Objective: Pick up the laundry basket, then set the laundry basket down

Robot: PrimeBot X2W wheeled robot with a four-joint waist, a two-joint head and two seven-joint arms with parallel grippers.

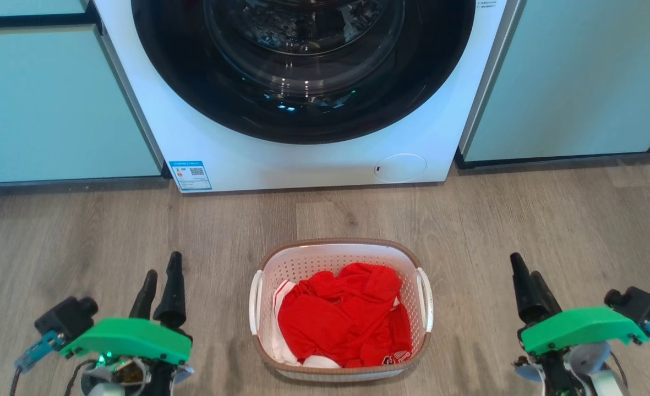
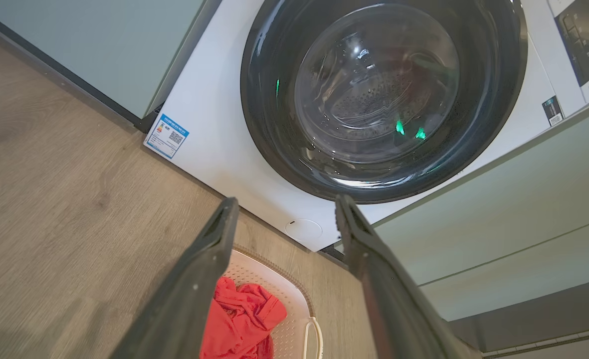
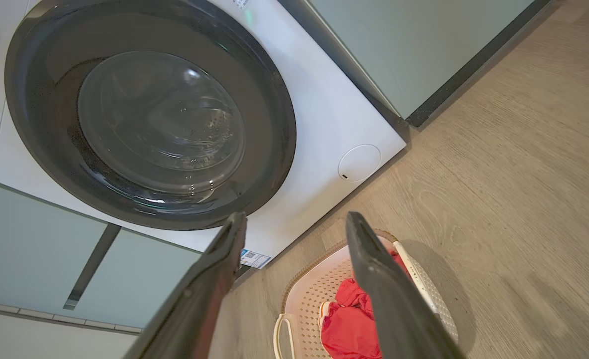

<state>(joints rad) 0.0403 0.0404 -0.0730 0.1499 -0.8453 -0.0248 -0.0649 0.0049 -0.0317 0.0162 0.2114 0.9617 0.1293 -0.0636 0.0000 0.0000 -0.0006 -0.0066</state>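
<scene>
Laundry basket (image 1: 325,263) sits upright on the wood floor (image 1: 82,236), mouth up, centred in front of the robot. It is a little short of the washing machine (image 1: 302,165) and not touching it. White perforated plastic with a brown rim band: likely light, stiff enough to keep its shape, walls may flex a bit. Load is a crumpled red garment (image 1: 347,319) with some white cloth under it. It is soft and low in weight, lying below the rim, so unlikely to spill if the basket stays level. Best hold, by judgement: the two side loops, left handle (image 1: 255,301) and right handle (image 1: 425,300), one per arm. Smooth plastic could slip, so lift evenly. The handles lie on a left-right line across the robot. The outline looks close to square in the head view; the long axis seems left-right but cannot be told for sure. Left tool (image 1: 162,268) hangs well left of the basket, right tool (image 1: 524,268) well right, both apart from it. Wrist views show each tool's fingers spread with nothing between them: both released, empty. Pickup not yet begun.
</scene>
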